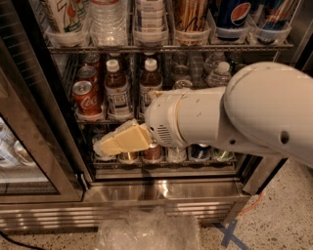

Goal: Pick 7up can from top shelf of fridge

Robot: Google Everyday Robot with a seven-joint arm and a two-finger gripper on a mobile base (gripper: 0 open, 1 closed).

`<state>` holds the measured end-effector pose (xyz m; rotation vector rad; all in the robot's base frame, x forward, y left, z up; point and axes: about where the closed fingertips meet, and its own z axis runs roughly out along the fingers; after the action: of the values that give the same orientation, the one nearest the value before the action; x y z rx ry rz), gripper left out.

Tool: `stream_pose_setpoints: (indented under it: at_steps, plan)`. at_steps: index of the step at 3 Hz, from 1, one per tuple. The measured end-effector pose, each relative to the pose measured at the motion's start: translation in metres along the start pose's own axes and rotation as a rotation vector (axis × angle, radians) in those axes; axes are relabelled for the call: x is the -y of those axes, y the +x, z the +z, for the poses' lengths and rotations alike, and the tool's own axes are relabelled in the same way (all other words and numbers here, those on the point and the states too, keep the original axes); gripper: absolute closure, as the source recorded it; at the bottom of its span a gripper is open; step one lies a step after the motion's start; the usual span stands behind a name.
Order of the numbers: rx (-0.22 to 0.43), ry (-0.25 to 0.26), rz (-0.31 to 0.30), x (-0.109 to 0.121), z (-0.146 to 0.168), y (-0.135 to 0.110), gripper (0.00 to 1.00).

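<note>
The 7up can, white with green "7" lettering and a red spot, stands in a clear tray at the far left of the top shelf, a grey wire rack. Its lid is cut off by the top edge of the view. The fridge is open, with dark walls and a steel sill. My gripper, cream-coloured, hangs low in front of the bottom rack, well below the 7up can and a little to its right. It holds nothing that I can see. My white arm covers the right half of the middle rack.
On the top shelf there are also a clear bottle, stacked clear trays and Pepsi cans. The middle rack holds a red Coca-Cola can and brown white-capped bottles. The glass door stands at left. A plastic bag lies on the floor.
</note>
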<state>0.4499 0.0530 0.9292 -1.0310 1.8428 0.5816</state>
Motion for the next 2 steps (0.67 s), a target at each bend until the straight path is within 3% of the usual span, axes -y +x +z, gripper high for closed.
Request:
stream_pose_setpoints:
  at_steps: [1,2]
  plan:
    - [0.056,0.105,-0.004,0.0046,0.0044,-0.0186,0.00]
    - [0.056,0.105,-0.004,0.0046,0.0044,-0.0186,0.00]
